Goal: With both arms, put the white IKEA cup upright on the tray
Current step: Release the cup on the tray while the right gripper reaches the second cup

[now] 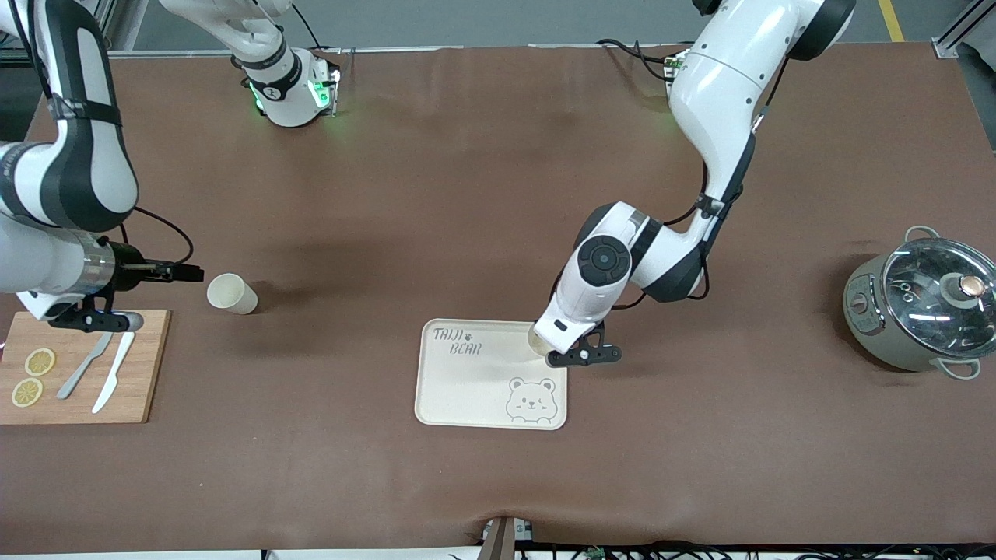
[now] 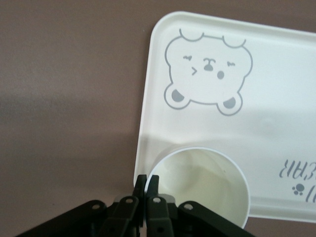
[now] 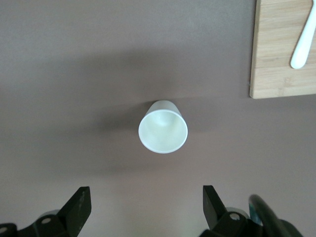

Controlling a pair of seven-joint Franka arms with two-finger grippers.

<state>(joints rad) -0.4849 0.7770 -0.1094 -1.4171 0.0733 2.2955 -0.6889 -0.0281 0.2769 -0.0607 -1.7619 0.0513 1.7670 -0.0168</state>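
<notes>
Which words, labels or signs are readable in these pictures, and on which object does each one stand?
"TAIJI BEAR", with a small paw print after "TAIJI": drawn on the tray, in the corner away from its bear face.
Markings on the front panel of the cooker: too small to read.
No other text is visible.

Glossy white arms [image 1: 704, 93]; black joint bands

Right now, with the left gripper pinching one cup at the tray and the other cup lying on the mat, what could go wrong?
1. The left gripper is shut on the rim of the cup right at the tray's edge; released here, the cup might tip off the lip.
2. The second cup lies on its side; the open right gripper could roll it on contact.
3. The cutting board sits close to that cup, crowding the right arm's approach.
</notes>
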